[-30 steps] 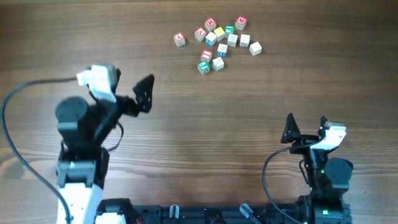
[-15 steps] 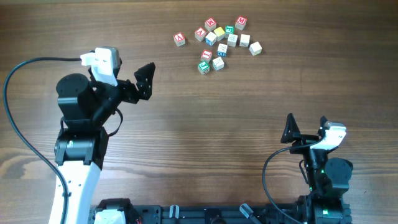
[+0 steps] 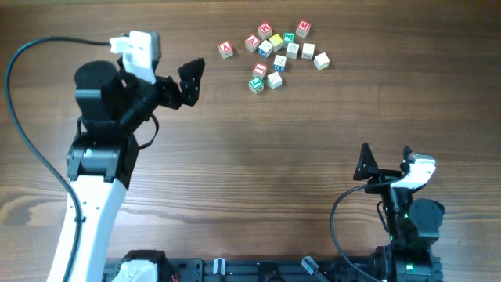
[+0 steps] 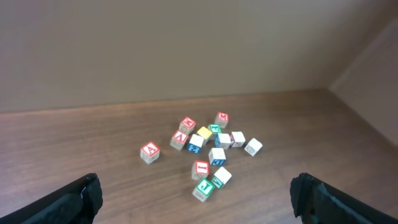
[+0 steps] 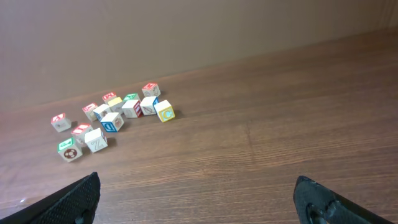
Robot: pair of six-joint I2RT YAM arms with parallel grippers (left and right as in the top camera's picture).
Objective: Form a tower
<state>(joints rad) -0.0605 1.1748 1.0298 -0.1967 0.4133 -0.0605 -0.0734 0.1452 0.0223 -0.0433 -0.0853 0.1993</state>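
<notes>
Overhead camera shows my left gripper (image 3: 186, 82) over the left part of the table (image 3: 250, 164), raised above the wood and turned toward the cubes, near them but not touching. Its two fingers stand wide apart and hold nothing. In the left wrist view the black fingertips (image 4: 78, 200) sit in the two lower corners of the picture, and the whole group of cubes lies further ahead between them.

To the right of this gripper, toward the far edge of the table, lie the small wooden cubes (image 3: 275, 41) with letters. One red cube (image 3: 226, 49) lies a little apart at the left side of the group. The others are close together, some of them touching, with a yellow one near the middle, a green cube (image 3: 257, 84) at the near side and a pale cube (image 3: 322, 60) at the right end. In both wrist views every cube rests on the wood itself and none on another, so the tower is not yet begun.

At the right, near the front edge, is my right gripper (image 3: 386, 166), well apart from the cubes. Its fingers also are spread wide, with nothing between them.
</notes>
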